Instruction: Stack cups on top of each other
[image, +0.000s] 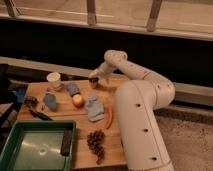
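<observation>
i see a wooden counter (80, 152), dark wall (55, 50) behind, window posts (91, 12) above (dim warm light), speckled floor (192, 142).

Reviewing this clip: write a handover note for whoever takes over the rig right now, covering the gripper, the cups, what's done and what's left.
Gripper: at the far edge of the table, right beside the dark cup, jaws open. No grip is visible.
White cup: upright near the far-left corner, well apart from the dark cup.
Done: nothing is stacked yet; the gripper is only positioned at the dark cup.
Left: probably close on the dark cup, lift it, carry it left and set it into the white cup.
</observation>
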